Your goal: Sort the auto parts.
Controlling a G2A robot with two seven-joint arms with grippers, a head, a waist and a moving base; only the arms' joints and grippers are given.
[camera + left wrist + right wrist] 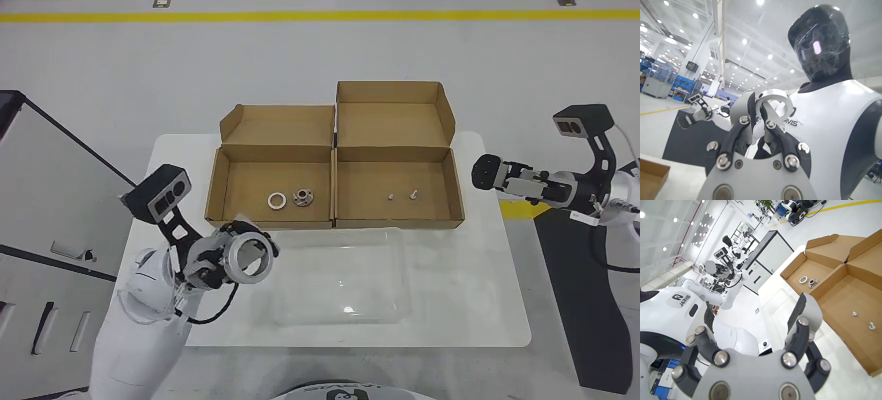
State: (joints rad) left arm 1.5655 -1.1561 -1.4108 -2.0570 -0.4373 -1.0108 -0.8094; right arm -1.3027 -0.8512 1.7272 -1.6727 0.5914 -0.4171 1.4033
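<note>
My left gripper [235,262] hangs over the table's front left, shut on a large metal ring [249,257]; in the left wrist view the ring [774,101] sits clamped between the fingers [751,106]. The left cardboard box [225,185] holds a smaller ring [275,200] and a flanged bushing [303,196]. Two small bolts [400,195] lie in the right box [455,190]. My right gripper [483,172] is off the table's right edge, beside the right box, open and holding nothing [753,313]. The right wrist view shows the ring [803,279], bushing [813,283] and bolts [854,313].
A clear plastic tray [340,300] lies on the white table [480,310] in front of the boxes. Both box lids [390,105] stand open at the back. A light grey cabinet [40,200] stands left of the table.
</note>
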